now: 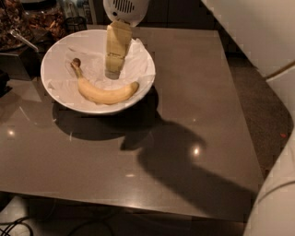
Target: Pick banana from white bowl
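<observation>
On the far left side of the white bowl [46, 62], dark trays of brownish clutter [39, 18] crowd the table's [207, 92] edge, with a metal handle [22, 39] slanting out of them and a small dark wire pot [73, 23] just behind the bowl's rim. Nothing lies over the bowl's inside except the arm itself. To the right of the bowl, well apart from it, pale rounded parts of the robot's body [276, 198] fill the frame's edge, and a broad shadow [184, 170] spreads across the table in front of the bowl.

A round white housing [125, 9] sits above the bowl's far rim. From it the yellowish gripper [113, 73] hangs almost straight down, leaning slightly left, its tip high over the crumpled paper [87, 60] at the bowl's middle. Whether the claw is wide or narrow cannot be told from this side.

The banana [103, 94] lies flat in the near half of the bowl, well below the gripper's tip and apart from it. Its long axis runs from far left to near right: the dark-tipped stem points toward the bowl's far left, the blunt end toward its right rim, the curve bowing to the near rim.
</observation>
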Motion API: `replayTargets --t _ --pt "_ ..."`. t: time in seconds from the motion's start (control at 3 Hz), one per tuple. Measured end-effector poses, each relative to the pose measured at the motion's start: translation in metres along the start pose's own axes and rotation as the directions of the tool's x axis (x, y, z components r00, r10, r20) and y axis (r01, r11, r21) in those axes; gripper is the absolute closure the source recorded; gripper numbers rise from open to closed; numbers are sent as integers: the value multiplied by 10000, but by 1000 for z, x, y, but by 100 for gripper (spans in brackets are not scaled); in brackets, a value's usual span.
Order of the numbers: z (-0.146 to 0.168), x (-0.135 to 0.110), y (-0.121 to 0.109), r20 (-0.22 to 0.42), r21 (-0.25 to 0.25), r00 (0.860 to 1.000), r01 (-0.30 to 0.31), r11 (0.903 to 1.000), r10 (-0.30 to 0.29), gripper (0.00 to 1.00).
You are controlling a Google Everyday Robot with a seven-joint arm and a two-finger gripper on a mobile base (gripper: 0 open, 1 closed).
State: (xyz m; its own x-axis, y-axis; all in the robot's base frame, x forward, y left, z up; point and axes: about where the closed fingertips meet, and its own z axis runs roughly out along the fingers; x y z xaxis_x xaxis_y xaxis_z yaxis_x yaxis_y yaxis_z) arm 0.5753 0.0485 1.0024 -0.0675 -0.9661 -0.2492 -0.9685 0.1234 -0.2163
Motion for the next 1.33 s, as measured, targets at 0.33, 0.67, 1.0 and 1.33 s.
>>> replayTargets --t 0.33,0.67,1.0,1.33 --pt "26 -4 -4 -254 -248 9990 -365 9990 359 2" --pt "47 -9 -6 -669 -351 9967 -484 9982 460 11" --pt "65 -14 -7 -1066 -311 9936 -421 9986 386 17" --pt "81 -18 -10 -1468 -210 9890 -211 9996 178 22"
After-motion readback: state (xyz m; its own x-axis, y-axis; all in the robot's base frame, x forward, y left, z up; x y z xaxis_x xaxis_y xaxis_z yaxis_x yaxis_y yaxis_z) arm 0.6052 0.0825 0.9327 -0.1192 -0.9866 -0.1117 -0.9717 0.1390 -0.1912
